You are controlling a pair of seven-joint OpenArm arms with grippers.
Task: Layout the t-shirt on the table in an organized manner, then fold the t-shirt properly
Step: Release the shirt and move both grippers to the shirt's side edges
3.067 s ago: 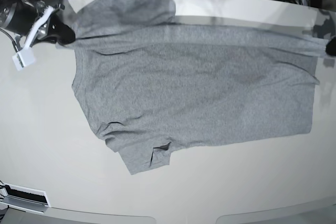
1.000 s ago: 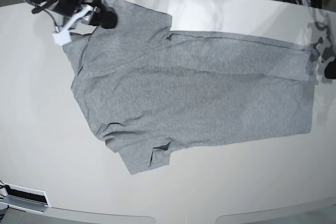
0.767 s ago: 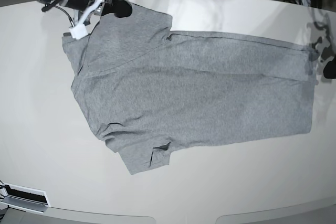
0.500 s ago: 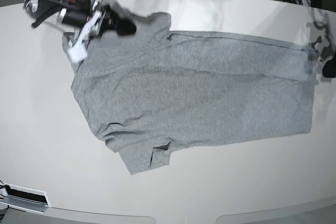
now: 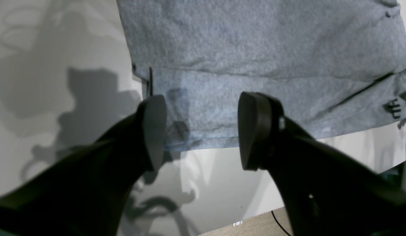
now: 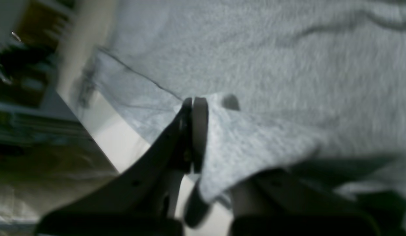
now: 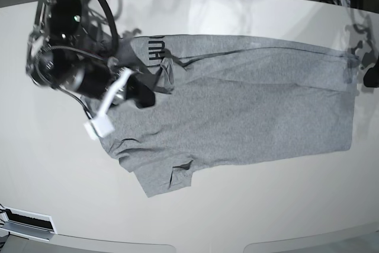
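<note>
One t-shirt (image 7: pixel 249 111) on one table (image 7: pixel 47 182); right claw (image 6: pixel 194 108) pinches its fabric, left claw (image 5: pixel 201 131) gapes wide.

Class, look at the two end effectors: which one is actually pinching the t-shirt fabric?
The right end effector: its jaws are shut on a raised fold of the t-shirt. The left end effector stands open above the hem, gripping nothing.

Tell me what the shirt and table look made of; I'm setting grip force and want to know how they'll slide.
Shirt: soft heather-grey knit, probably cotton jersey; its matte, flecked surface wrinkles and drapes limply where the right gripper pinches it. Table: hard, smooth, glossy cream-white, perhaps laminate or painted board; it shows sharp shadows and faint reflections.
</note>
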